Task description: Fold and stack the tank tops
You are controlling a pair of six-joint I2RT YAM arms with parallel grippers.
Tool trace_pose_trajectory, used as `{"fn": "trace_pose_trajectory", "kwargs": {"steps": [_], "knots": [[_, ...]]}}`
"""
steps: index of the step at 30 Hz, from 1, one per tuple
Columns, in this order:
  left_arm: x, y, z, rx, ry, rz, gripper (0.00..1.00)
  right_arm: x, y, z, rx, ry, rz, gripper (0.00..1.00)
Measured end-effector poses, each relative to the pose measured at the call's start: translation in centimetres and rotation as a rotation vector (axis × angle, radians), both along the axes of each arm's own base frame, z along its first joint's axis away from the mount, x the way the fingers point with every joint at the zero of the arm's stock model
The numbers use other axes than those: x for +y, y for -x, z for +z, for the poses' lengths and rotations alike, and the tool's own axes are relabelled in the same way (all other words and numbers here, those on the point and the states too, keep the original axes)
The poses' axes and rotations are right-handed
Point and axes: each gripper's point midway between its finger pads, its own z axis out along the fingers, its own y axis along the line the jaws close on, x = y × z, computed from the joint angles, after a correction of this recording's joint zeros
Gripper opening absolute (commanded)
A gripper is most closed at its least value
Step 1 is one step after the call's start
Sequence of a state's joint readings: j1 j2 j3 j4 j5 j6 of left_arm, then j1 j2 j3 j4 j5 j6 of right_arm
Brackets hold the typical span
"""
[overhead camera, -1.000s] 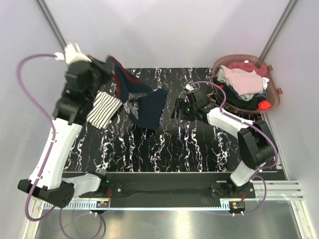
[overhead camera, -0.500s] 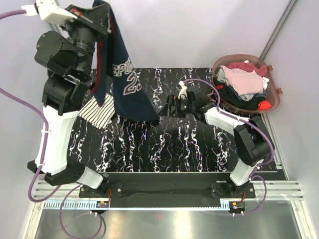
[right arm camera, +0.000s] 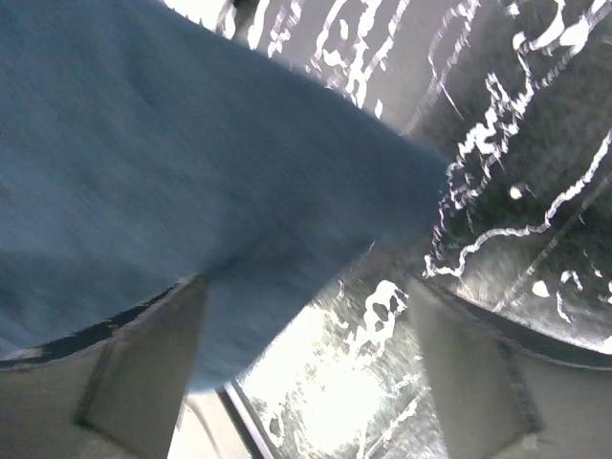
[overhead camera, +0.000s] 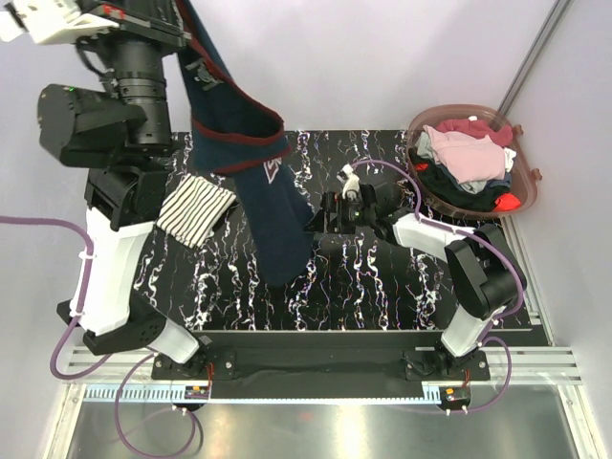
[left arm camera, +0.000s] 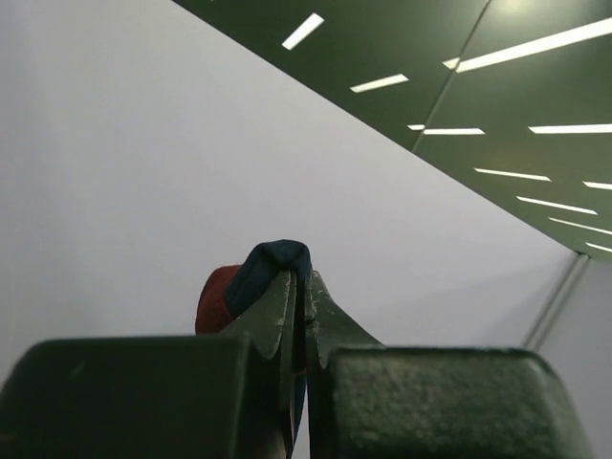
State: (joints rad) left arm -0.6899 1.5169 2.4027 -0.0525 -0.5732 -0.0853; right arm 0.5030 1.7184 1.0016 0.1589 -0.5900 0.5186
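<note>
My left gripper [overhead camera: 178, 27] is raised high at the back left, shut on the dark navy tank top [overhead camera: 273, 210]. The top hangs from it in a long drape, and its lower end reaches the black marbled table [overhead camera: 382, 287]. In the left wrist view the jaws [left arm camera: 298, 287] pinch navy cloth with dark red trim [left arm camera: 273, 263]. The striped tank top [overhead camera: 196, 210] lies folded on the table at the left. My right gripper [overhead camera: 320, 225] is low and open beside the hanging top. In the right wrist view the navy cloth [right arm camera: 191, 163] overlaps the left finger [right arm camera: 143, 368].
A brown basket [overhead camera: 529, 182] heaped with pink, red and dark clothes stands at the back right corner. White walls close in the back and sides. The arms' base rail runs along the near edge.
My left arm has swung up and lifted the already hanging navy top higher. My right gripper has opened wider and moved left toward the cloth.
</note>
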Motion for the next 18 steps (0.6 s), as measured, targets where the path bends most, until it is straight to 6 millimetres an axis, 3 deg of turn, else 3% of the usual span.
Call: {"fn": "trace_pose_trajectory", "kwargs": {"steps": [2, 3, 5, 7, 10, 14, 18], "knots": [[1.0, 0.6, 0.5, -0.016, 0.01, 0.041, 0.0, -0.2, 0.2, -0.5, 0.008, 0.014, 0.001, 0.78], [1.4, 0.8, 0.7, -0.02, 0.013, 0.056, 0.0, -0.3, 0.3, -0.6, 0.01, 0.02, 0.003, 0.66], [1.9, 1.2, 0.6, -0.02, 0.016, 0.078, 0.0, -0.3, 0.4, -0.7, 0.009, 0.024, 0.008, 0.6], [2.0, 1.3, 0.0, -0.01, 0.012, 0.092, 0.0, -0.3, 0.5, -0.7, 0.015, 0.021, 0.013, 0.67], [1.4, 0.8, -1.2, 0.023, -0.006, 0.114, 0.0, 0.1, 0.6, -0.3, 0.015, 0.003, 0.028, 0.87], [0.7, -0.6, -2.6, 0.079, -0.041, 0.192, 0.0, 0.8, 1.8, 0.1, -0.008, -0.002, 0.067, 0.97], [0.2, -2.2, -3.2, 0.121, -0.072, 0.306, 0.0, 3.3, 5.6, 1.2, -0.102, 0.017, 0.19, 0.96]]}}
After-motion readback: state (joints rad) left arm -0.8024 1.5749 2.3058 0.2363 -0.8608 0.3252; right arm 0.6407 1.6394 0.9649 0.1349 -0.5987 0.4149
